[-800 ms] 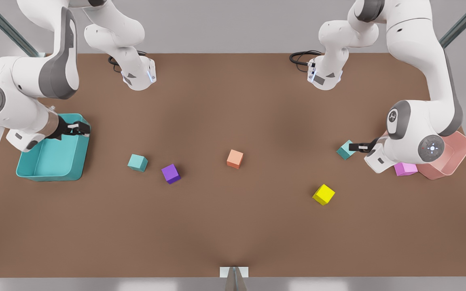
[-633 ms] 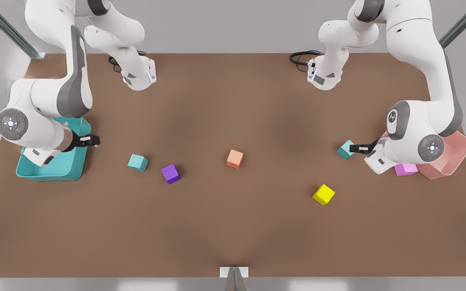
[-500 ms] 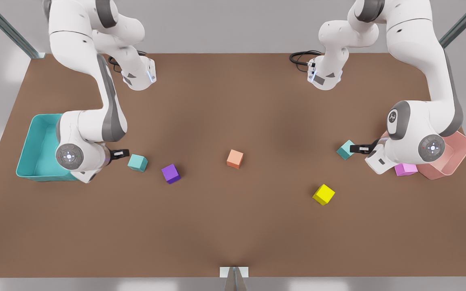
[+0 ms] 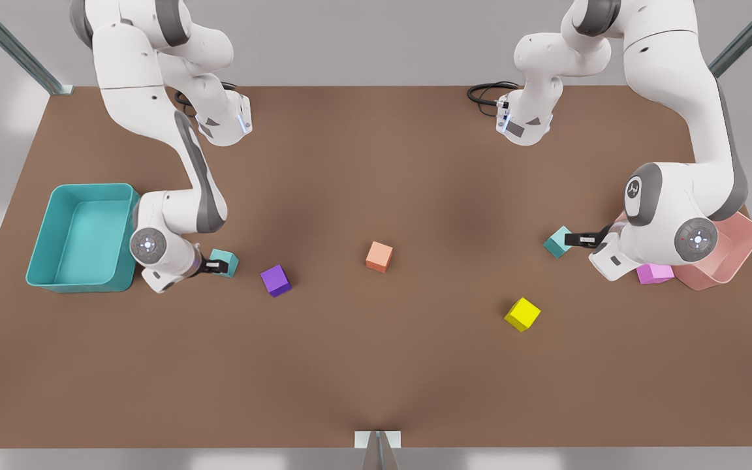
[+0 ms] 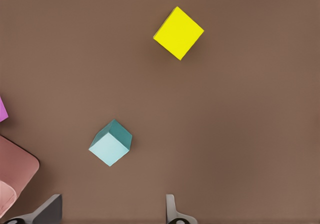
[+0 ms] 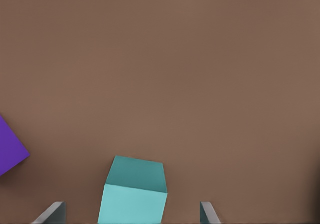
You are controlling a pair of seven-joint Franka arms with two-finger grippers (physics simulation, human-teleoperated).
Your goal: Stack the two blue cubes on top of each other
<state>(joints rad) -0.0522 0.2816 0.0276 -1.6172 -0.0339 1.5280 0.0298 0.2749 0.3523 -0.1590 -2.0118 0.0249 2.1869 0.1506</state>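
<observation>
One blue cube point(image 4: 224, 260) lies at the front view's left, beside a purple cube point(image 4: 276, 281). My right gripper point(image 4: 215, 266) is low at this cube. In the right wrist view it stands open point(image 6: 131, 217), and the cube point(image 6: 134, 194) sits between its fingers point(image 6: 52, 214) with a gap on each side. The other blue cube point(image 4: 555, 242) lies at the front view's right. My left gripper point(image 4: 577, 239) hovers next to it. In the left wrist view it is open point(image 5: 112, 215), and that cube point(image 5: 111, 144) lies just beyond the fingertips point(image 5: 172, 211).
A teal bin point(image 4: 82, 284) stands at the front view's left edge and a pink bin point(image 4: 745, 251) at its right, with a pink cube point(image 4: 654, 273) against it. An orange cube point(image 4: 379, 256) sits mid-table and a yellow cube point(image 4: 522, 314) nearer the front.
My right arm swung from over the teal bin across and down to the blue cube beside the purple one. The left arm has barely moved.
</observation>
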